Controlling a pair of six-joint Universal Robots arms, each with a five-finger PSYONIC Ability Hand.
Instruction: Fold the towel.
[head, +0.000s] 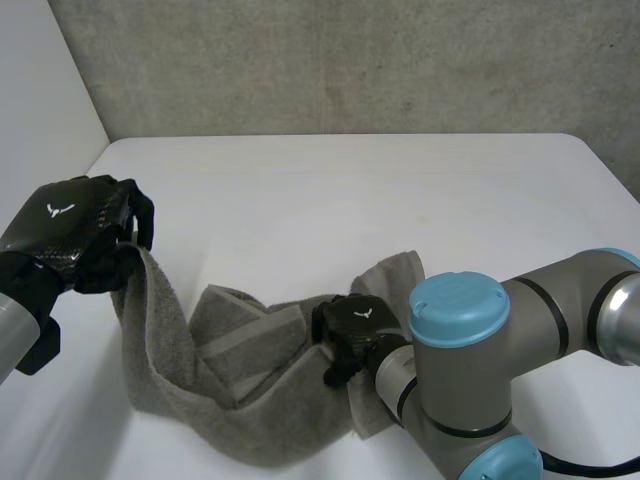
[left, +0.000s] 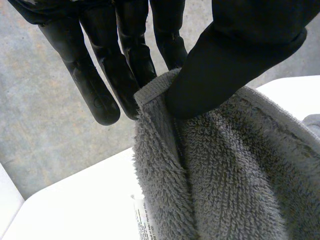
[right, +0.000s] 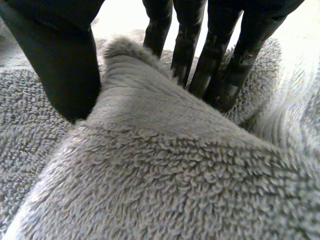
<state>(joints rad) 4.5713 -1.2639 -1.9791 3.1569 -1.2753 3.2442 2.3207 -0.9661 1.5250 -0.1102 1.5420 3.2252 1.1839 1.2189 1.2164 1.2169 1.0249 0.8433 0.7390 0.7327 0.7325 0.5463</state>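
Note:
A grey terry towel (head: 170, 370) lies crumpled on the white table (head: 350, 190), one end raised. My left hand (head: 70, 225) holds that raised end above the table's left side. In the left wrist view its thumb (left: 225, 65) pinches the towel's hemmed edge (left: 160, 90) against the fingers (left: 95, 90). My right hand (head: 350, 330) rests on the towel's right part near the front. In the right wrist view a raised ridge of towel (right: 145, 100) stands between the thumb (right: 65, 70) and the fingers (right: 210, 65), which touch it on both sides.
A concrete wall (head: 350, 60) runs behind the table and a white panel (head: 40, 90) stands at its left. My right arm's wrist joint with a light-blue cap (head: 458, 300) hangs over the towel's right end. A white care label (left: 140, 220) hangs from the towel.

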